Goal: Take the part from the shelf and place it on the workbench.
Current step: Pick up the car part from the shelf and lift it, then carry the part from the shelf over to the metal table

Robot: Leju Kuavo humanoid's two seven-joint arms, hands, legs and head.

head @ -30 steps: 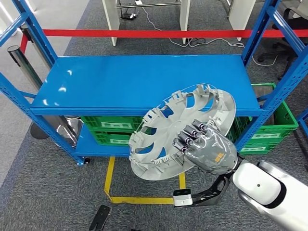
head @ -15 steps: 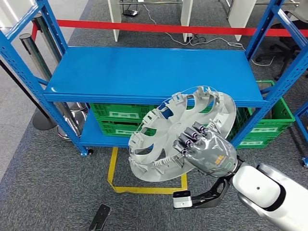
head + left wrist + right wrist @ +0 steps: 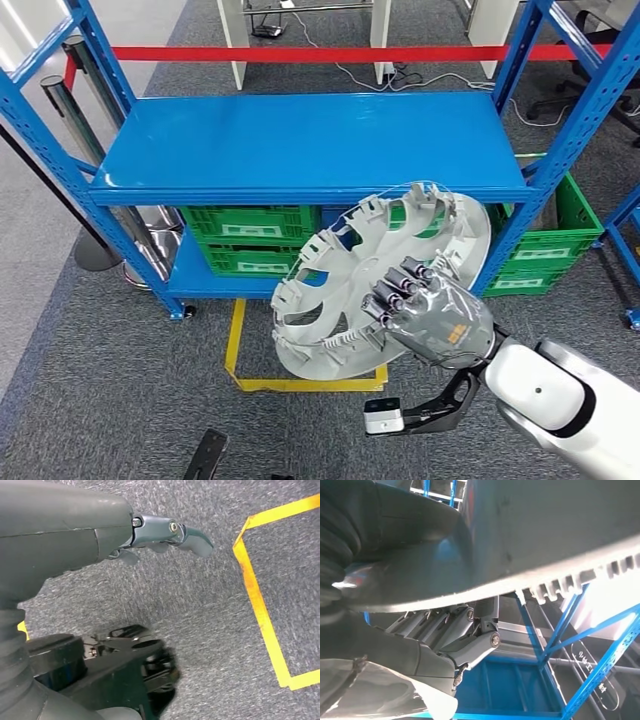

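Right hand (image 3: 430,320) grips wheel cover (image 3: 362,275) at rim, disc tilted, clear of shelf (image 3: 226,150). Left hand (image 3: 166,532) hangs empty, fingers together.

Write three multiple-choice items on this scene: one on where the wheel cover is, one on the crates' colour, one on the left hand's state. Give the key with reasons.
1. Where is the wheel cover?
A. On the shelf
B. In the right hand, in front of the shelf
C. On the floor

2. What colour are the crates under the shelf?
A. Green
B. Red
C. Yellow

3. What is the left hand doing?
A. Gripping the cover
B. Holding a crate
C. Holding nothing

Key: 1 B, fingers wrap its rim; 2 A, green plastic shows; 3 C, it hangs over carpet.
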